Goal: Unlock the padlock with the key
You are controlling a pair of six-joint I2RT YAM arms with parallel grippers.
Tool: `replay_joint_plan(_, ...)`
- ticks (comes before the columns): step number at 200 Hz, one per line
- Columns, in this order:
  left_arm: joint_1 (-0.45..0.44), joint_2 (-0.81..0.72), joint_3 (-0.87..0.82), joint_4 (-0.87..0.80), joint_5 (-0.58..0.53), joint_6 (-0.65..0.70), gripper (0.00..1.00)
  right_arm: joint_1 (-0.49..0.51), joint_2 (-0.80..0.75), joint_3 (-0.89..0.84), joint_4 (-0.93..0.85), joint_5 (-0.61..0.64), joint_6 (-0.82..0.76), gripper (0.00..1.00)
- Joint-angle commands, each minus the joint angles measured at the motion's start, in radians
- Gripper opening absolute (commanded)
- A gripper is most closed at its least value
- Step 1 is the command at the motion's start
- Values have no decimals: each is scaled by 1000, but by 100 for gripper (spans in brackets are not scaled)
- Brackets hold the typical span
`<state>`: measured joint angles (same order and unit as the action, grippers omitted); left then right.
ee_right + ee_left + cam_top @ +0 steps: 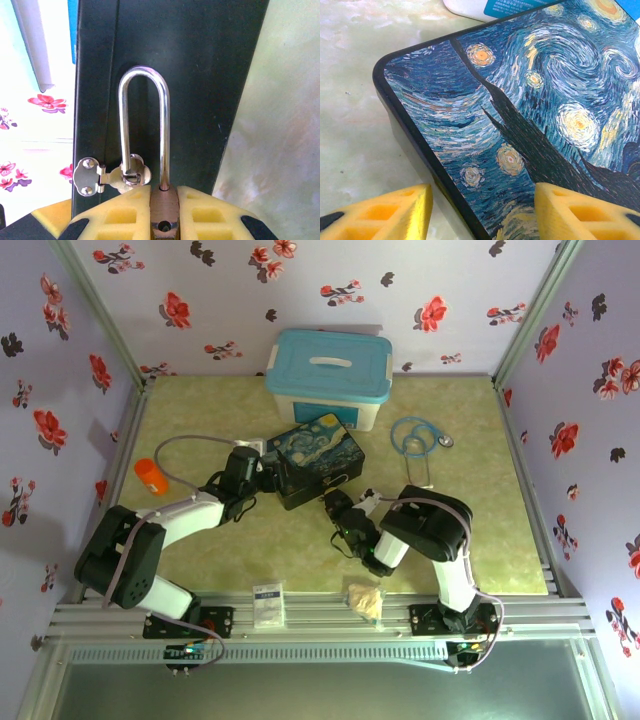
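**Right arm clamps padlock on painted box**

On the pale green marbled table [470,520], a dark box printed with a starry-night painting [318,462] sits between two bent arms. The left gripper [480,200] straddles its corner, fingers spread. The right gripper [162,192] reaches low and pinches the small brass padlock [162,205], whose silver shackle is threaded through the box's hasp [107,177]

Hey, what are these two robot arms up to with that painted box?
The right gripper is clamped on the brass body of a small padlock. The padlock's silver shackle passes through the hasp on the dark wall of the starry-night box. The left gripper sits at a corner of the box's lid, fingers spread to either side of the edge. Whether the lock is open yet can't be told.
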<state>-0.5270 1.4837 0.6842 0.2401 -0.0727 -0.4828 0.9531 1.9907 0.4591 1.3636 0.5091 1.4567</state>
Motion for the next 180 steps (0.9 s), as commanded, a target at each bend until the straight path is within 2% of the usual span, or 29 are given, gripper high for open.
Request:
replay_joint_plan(1, 16, 23, -55, -159, -27, 43, 55, -21, -44, -11, 24, 13, -50, 0)
replay_joint_plan(41, 26, 20, -46, -165, -27, 41, 55, -30, -96, -55, 11, -29, -167, 0)
replay_joint_plan(77, 38, 6, -30, -175, -24, 41, 55, -56, -205, -125, -171, -111, -188, 0)
replay_joint_plan(91, 46, 8, -21, -178, -23, 39, 56, -68, -270, -111, -321, -168, -221, 0)
replay_joint_plan(103, 52, 6, -12, -181, -17, 36, 56, -85, -329, -71, -502, -285, -278, 0)
replay_joint_plan(115, 53, -10, -10, -173, -16, 35, 57, -89, -390, -44, -661, -323, -328, 0)
replay_joint_plan(140, 50, -52, 1, -160, -8, 44, 67, -117, -504, -16, -927, -389, -394, 0)
replay_joint_plan(157, 37, -100, 2, -158, -3, 59, 74, -166, -532, 18, -1073, -502, -445, 0)
replay_joint_plan(180, 10, -185, -6, -170, 14, 80, 76, -231, -548, 46, -1210, -629, -506, 0)
